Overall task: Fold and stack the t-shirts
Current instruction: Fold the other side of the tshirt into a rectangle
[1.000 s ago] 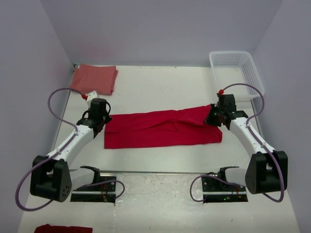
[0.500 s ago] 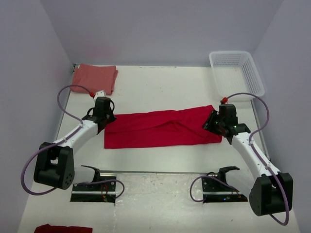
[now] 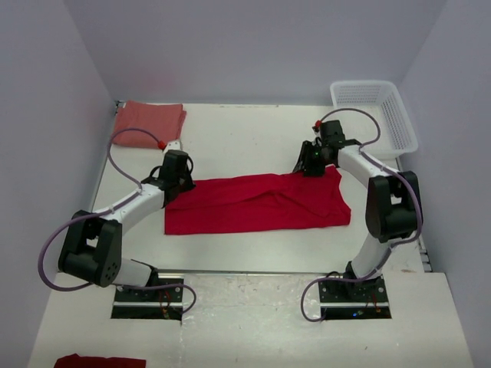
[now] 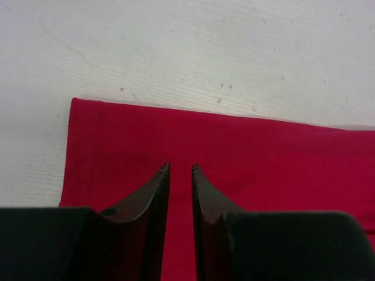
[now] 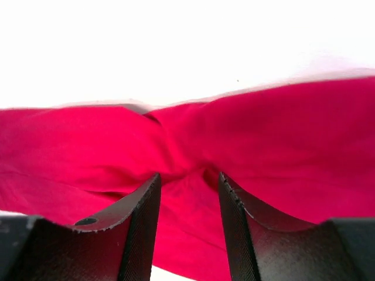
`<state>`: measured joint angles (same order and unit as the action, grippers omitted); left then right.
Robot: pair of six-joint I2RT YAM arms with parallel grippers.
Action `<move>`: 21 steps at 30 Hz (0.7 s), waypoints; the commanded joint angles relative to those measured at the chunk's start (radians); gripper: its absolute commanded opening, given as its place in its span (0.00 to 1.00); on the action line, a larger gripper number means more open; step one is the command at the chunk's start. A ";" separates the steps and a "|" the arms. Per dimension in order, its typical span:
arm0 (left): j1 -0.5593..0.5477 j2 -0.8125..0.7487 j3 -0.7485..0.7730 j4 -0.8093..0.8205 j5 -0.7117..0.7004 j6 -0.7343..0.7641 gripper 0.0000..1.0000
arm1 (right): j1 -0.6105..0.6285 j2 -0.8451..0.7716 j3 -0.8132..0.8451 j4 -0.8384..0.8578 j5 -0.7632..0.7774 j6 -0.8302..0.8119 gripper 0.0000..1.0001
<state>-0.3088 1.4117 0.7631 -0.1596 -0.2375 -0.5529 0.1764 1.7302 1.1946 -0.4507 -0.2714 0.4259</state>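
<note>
Red shirt [image 3: 257, 203] limp, light on worktop [image 3: 253, 138]; my right end effector [image 5: 187, 178] released above twisted far edge, left end effector [image 4: 180, 170] barely parted, empty. I judge corners best pinch points.

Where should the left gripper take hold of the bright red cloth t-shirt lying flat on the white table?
Probably at its far left corner, coming from the left over the white table. The bright red cloth t-shirt lies flat there with straight free edges, so a jaw can slide under; the left gripper hovers just inside that end.
</note>
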 commanded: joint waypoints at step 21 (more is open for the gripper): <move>-0.021 0.036 0.076 0.038 0.010 0.054 0.22 | 0.055 0.085 0.026 -0.072 -0.022 -0.039 0.38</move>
<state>-0.3283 1.4494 0.8005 -0.1566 -0.2268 -0.5285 0.2249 1.8301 1.2320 -0.5327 -0.2874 0.3981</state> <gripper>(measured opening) 0.224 0.380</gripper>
